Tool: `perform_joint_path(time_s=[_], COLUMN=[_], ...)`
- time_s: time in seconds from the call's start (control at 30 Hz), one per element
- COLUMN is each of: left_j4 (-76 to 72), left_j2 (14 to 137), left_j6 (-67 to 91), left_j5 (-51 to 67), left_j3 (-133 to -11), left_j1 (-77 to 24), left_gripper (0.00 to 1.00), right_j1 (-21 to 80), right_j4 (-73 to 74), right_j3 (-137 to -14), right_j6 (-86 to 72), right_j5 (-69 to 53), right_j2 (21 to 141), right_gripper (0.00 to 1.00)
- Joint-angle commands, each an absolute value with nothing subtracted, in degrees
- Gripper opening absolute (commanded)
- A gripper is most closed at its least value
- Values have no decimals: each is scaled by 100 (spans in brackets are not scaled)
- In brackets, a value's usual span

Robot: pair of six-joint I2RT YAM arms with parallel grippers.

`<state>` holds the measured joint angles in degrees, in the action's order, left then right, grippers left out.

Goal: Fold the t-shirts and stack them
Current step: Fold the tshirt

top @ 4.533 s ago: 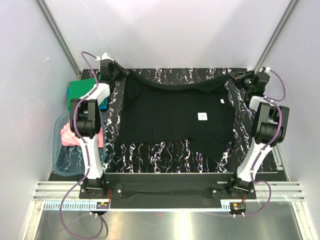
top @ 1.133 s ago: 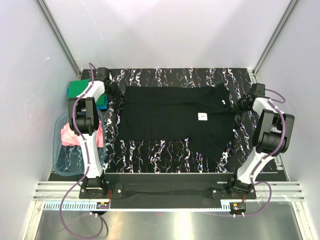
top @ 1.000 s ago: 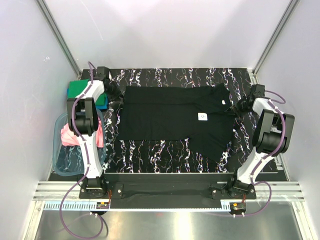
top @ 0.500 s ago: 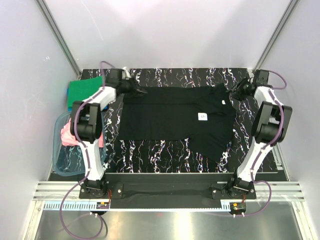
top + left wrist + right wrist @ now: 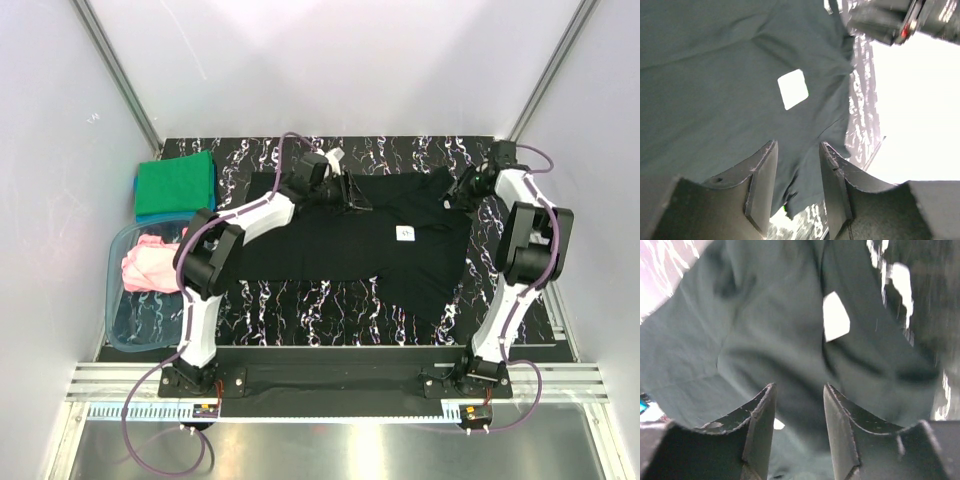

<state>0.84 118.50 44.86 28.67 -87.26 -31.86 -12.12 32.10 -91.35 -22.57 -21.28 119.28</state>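
Observation:
The black t-shirt [image 5: 335, 235] lies spread on the marbled table, its white neck label [image 5: 405, 233] facing up. My left gripper [image 5: 358, 197] hovers open over the shirt's far edge near the middle; in the left wrist view its jaws [image 5: 797, 147] hold nothing and the label [image 5: 793, 89] shows beyond them. My right gripper [image 5: 454, 197] hangs open over the shirt's far right corner, with cloth and label [image 5: 835, 317] below its empty jaws [image 5: 799, 388]. The folded green t-shirt [image 5: 176, 183] rests on the blue one [image 5: 152, 214] at far left. The pink t-shirt [image 5: 150, 262] lies in the tub.
The clear blue-tinted tub [image 5: 126, 322] stands at the table's left edge, beside the left arm's base. White walls close in the table on three sides. The right arm [image 5: 890, 25] shows at the top of the left wrist view.
Both grippers have let go of the shirt's far corners and opened. The left arm has swung right from the far left corner to over the shirt's far edge. The right gripper has lifted slightly.

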Motion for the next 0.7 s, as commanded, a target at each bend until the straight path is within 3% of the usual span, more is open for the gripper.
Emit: perform_joint_path(time_s=[0.0, 0.23, 0.4, 0.67], left_j4=[-589, -345, 175, 62], left_j2=[11875, 10452, 9372, 8824], left_j6=[4860, 4633, 4377, 4482], left_j5=[2558, 1794, 1459, 1582], left_j3=[-8668, -7499, -6988, -6346], left_j1=[-3252, -3226, -3156, -2874], left_gripper=[43, 45, 47, 48], right_j1=[-958, -221, 184, 378], right_j4=[3709, 1989, 591, -342], right_j3=[-8677, -6515, -5627, -5625], right_j6=[-2678, -4358, -5097, -5334], right_j5=[-1267, -941, -378, -45], right_j2=[10918, 9379, 9202, 9843], right_gripper=[50, 68, 68, 66])
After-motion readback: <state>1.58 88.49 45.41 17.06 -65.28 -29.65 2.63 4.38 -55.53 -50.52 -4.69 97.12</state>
